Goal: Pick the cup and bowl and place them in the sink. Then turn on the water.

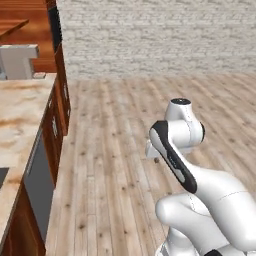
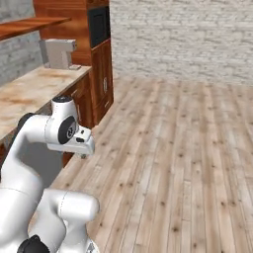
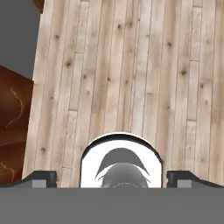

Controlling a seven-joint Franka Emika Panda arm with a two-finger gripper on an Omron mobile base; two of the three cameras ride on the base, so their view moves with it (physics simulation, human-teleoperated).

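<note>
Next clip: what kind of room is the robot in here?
Most likely a kitchen. A marble-look counter runs over dark wooden cabinets, with a small grey appliance, perhaps a coffee machine, on it. Beyond are a plank floor and a pale brick wall.

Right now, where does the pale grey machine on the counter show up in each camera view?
Left base view: the pale grey machine stands at the upper left, on the far end of the marble counter.
Right base view: it stands at the upper left, on the counter's far end beside the tall wooden cabinet.
Hand view: aimed down at the plank floor, with brown cabinet wood at the left edge.
Shared landmark: the plank floor.
</note>
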